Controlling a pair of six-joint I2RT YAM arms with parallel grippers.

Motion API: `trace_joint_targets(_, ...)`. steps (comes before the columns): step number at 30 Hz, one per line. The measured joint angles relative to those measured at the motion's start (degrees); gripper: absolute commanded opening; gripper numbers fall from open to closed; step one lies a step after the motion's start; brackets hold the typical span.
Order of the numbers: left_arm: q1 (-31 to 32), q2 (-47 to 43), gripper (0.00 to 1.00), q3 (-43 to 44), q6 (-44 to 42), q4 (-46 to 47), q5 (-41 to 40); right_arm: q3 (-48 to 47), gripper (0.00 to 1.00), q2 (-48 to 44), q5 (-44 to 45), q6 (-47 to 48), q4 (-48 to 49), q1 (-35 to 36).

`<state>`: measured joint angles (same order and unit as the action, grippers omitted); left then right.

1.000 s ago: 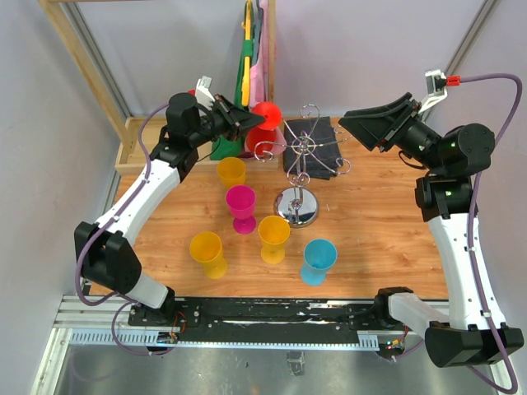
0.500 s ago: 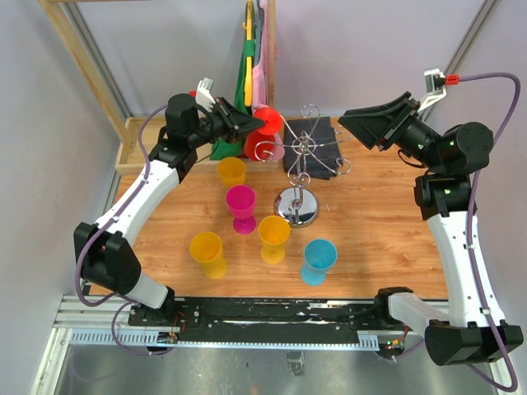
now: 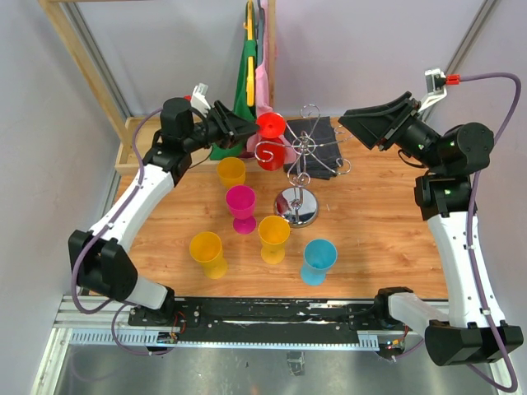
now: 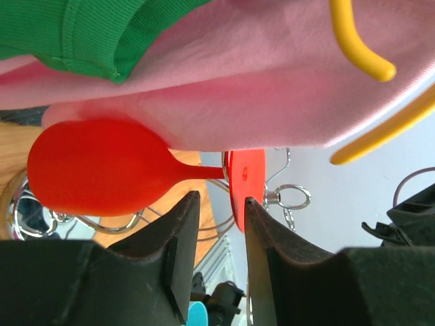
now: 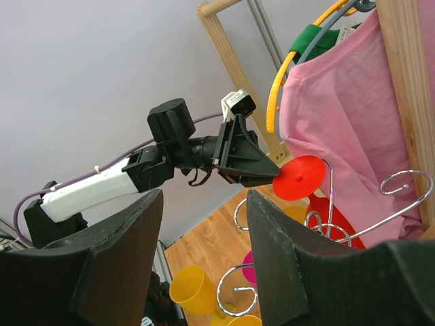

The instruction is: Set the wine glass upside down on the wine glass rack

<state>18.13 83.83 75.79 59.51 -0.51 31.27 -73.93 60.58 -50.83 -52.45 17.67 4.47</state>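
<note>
One spiral loop of the wine glass rack (image 3: 306, 150) crosses the red wine glass (image 3: 266, 155) from above, so contact cannot be judged. The left wrist view shows the left gripper (image 4: 217, 202), its narrow jaws open at the foot's rim, with the stem sideways. The right gripper (image 5: 204, 258) is part open and empty. Since a second ago the glass has shifted nearer the rack.

White links (image 3: 136, 202), black joints (image 3: 461, 148); purple cables (image 3: 486, 78); left end effector (image 4: 219, 204) black.

Pink shirt (image 4: 238, 81) just behind the rack (image 3: 301, 148)
</note>
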Motion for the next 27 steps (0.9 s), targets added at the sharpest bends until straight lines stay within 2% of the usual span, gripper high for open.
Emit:
trace_joint_targets(2, -0.44, -1.25, 0.49, -0.07, -0.9, -1.2, -0.24, 0.0, 0.54, -0.09, 0.0, 0.0, 0.02, 0.0)
trace_joint_targets(11, -3.37, -7.89, 0.5, 0.35, -6.01, -9.18, -2.71, 0.63, 0.56, -0.59, 0.04, 0.0, 0.0, 0.0)
trace_joint_targets(17, -5.46, -11.69, 0.55, 2.93, -13.44, -19.32, -10.56, 0.74, 0.57, -0.59, 0.04, 0.0, -0.09, 0.0)
trace_joint_targets(22, -5.73, -9.44, 0.57, 8.9, -22.58, -28.55, -19.93, 0.74, 0.57, -0.59, 0.04, 0.22, -1.18, 0.0)
trace_joint_targets(27, -5.79, -3.98, 0.58, 9.35, -29.11, -34.6, -25.42, 0.74, 0.57, -0.59, 0.04, 0.31, -1.92, 0.0)
